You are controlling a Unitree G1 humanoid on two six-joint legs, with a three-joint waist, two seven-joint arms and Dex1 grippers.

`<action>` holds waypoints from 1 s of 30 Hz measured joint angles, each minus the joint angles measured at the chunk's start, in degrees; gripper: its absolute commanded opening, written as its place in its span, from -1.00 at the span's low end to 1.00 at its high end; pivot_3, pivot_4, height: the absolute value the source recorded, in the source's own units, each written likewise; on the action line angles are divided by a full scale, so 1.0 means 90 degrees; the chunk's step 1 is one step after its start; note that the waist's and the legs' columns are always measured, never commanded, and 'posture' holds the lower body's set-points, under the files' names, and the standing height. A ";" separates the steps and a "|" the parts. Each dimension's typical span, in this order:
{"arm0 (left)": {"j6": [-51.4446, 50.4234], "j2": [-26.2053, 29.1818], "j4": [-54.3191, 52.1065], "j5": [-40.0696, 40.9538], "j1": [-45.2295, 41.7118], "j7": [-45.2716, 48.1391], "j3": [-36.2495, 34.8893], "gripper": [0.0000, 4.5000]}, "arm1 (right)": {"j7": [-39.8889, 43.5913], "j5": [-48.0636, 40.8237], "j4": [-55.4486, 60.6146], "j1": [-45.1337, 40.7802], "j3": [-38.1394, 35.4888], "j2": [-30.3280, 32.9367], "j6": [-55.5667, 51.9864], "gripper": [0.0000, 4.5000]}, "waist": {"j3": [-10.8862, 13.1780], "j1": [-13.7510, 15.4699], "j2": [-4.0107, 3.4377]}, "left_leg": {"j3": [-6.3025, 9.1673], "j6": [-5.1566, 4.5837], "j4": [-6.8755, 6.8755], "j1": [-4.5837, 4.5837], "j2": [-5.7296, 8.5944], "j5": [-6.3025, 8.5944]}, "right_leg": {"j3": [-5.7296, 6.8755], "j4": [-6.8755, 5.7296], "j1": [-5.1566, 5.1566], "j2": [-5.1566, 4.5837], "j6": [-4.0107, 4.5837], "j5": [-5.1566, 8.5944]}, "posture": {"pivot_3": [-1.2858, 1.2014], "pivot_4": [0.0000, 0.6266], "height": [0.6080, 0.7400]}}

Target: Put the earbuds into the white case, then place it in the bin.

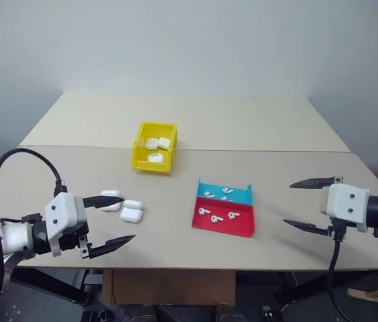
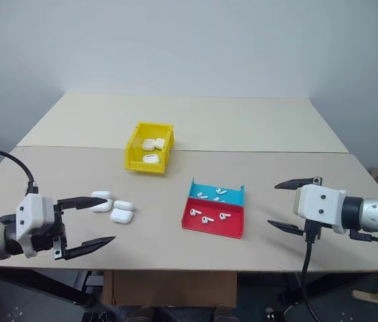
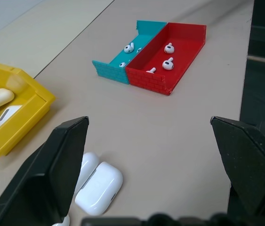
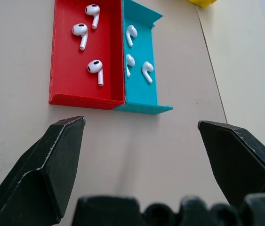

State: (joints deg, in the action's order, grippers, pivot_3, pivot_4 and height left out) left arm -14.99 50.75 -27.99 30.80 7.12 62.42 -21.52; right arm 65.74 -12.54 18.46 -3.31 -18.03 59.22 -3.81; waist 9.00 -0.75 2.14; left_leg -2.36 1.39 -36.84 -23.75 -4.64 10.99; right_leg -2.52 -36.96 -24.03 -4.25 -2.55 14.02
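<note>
Left gripper (image 1: 108, 219) with fingers spread wide beside two white cases (image 1: 131, 215), right gripper (image 1: 309, 204) also spread and empty, earbuds (image 4: 80, 30) in red tray (image 1: 242, 228) and teal tray (image 1: 239, 196), yellow bin (image 1: 142, 159) holding cases, no readable writing.

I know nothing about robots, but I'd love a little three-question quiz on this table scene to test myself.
1. True or false: the left gripper is clamped on a white case.
2. How many earbuds lie in the red tray? A) one B) three C) five
3. Fill in: the white cases already put away sit in the ____ bin.

Key:
1. False; both it and the right gripper are open and hold nothing.
2. B; the teal tray beside it also holds three.
3. Yellow; two more loose cases lie on the table.
</note>
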 measured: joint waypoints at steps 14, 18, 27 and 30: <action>-0.0202 -0.0185 -0.0175 -0.0351 -0.0122 -0.0900 0.0010 1.00 | -0.0059 0.0006 -0.0018 -0.0024 0.0090 0.0000 0.0000 0.99 | 0.0000 -0.0003 0.0000 | 0.0000 0.0000 0.0000 0.0000 0.0001 0.0000 | -0.0001 0.0000 0.0001 0.0000 0.0015 -0.0009 | 0.03 -0.52 1.00; -0.0289 -0.0185 -0.0421 -0.0638 0.0012 -0.1148 0.0031 1.00 | -0.0059 0.0006 -0.0102 -0.0076 0.0152 0.0009 0.0000 0.99 | 0.0000 0.0000 0.0000 | 0.0000 0.0000 -0.0001 0.0001 0.0001 0.0000 | -0.0001 0.0000 0.0002 0.0000 0.0014 -0.0009 | 0.03 -0.52 1.00; -0.1537 -0.0435 -0.1575 -0.0881 0.0226 -0.2329 0.0055 1.00 | -0.0062 -0.0003 -0.0062 -0.0133 0.0166 0.0133 -0.0060 0.99 | 0.0000 -0.0001 0.0000 | 0.0002 0.0000 0.0000 0.0001 0.0001 0.0000 | -0.0003 -0.0001 0.0001 0.0001 0.0019 -0.0012 | 0.03 -0.52 1.00; -0.2821 -0.0149 -0.1860 -0.0733 -0.0014 -0.2718 0.0194 1.00 | -0.0106 0.0000 0.0100 0.0136 0.0133 0.0128 -0.0166 0.99 | 0.0000 0.0022 0.0001 | 0.0003 0.0001 -0.0002 0.0003 0.0002 -0.0001 | -0.0002 -0.0004 0.0004 -0.0001 0.0002 -0.0003 | 0.03 -0.52 1.00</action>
State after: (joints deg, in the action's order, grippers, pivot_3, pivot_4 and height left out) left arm -40.38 49.41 -44.73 24.21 7.00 37.96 -19.78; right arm 64.79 -12.54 19.36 -2.08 -16.83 60.37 -5.30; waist 9.00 -0.55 2.14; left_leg -2.33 1.40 -36.86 -23.72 -4.62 10.99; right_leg -2.54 -37.00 -24.00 -4.25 -2.53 13.99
